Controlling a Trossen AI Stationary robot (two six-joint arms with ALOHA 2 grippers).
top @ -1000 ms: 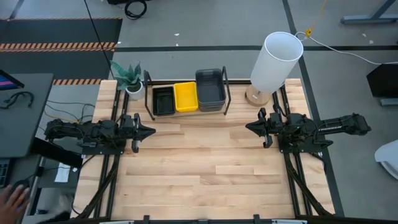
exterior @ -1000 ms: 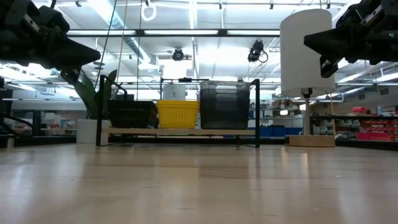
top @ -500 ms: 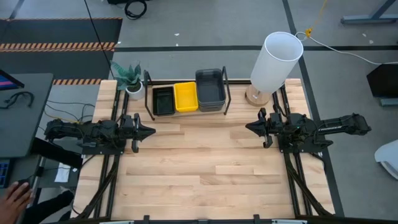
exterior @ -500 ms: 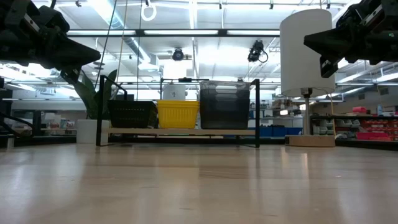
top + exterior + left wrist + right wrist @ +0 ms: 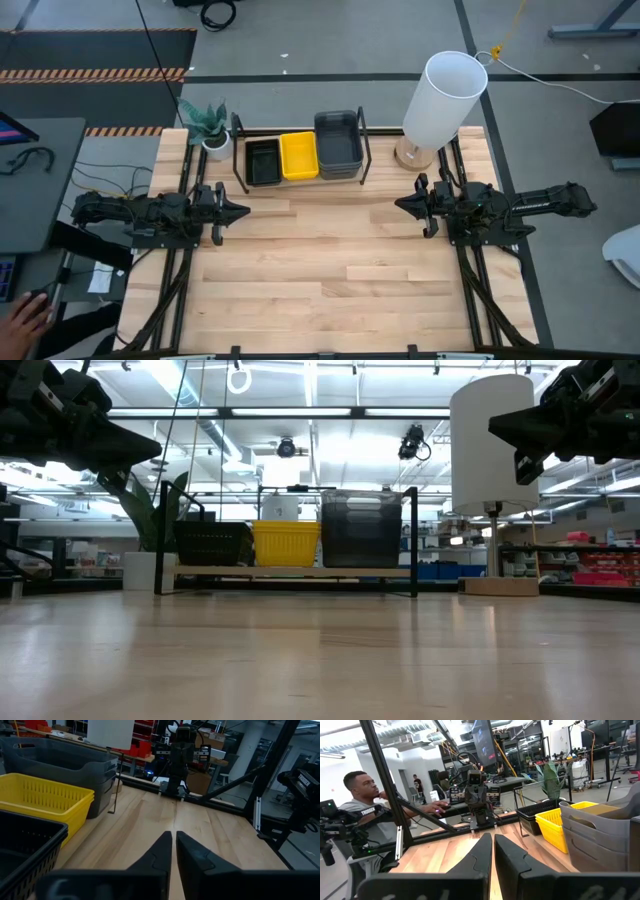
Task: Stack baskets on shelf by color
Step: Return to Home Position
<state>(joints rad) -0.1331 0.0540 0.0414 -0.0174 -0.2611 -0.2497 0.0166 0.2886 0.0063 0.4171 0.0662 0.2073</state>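
Observation:
The shelf (image 5: 300, 180) stands at the table's far edge, its wooden board inside a black wire frame. On it sit three stacks of baskets side by side: black (image 5: 263, 161), yellow (image 5: 298, 156) and dark grey (image 5: 338, 144). In the low view the grey stack (image 5: 361, 528) is the tallest, next to yellow (image 5: 286, 543) and black (image 5: 213, 543). My left gripper (image 5: 243, 210) hovers shut at the table's left side. My right gripper (image 5: 400, 205) hovers shut at the right side. Each points toward the table's middle and holds nothing.
A white cylindrical lamp (image 5: 441, 100) stands on a wooden base at the far right corner. A small potted plant (image 5: 208, 128) sits left of the shelf. A person sits beyond the table's left side (image 5: 360, 815), with a hand (image 5: 22, 318) near the left edge.

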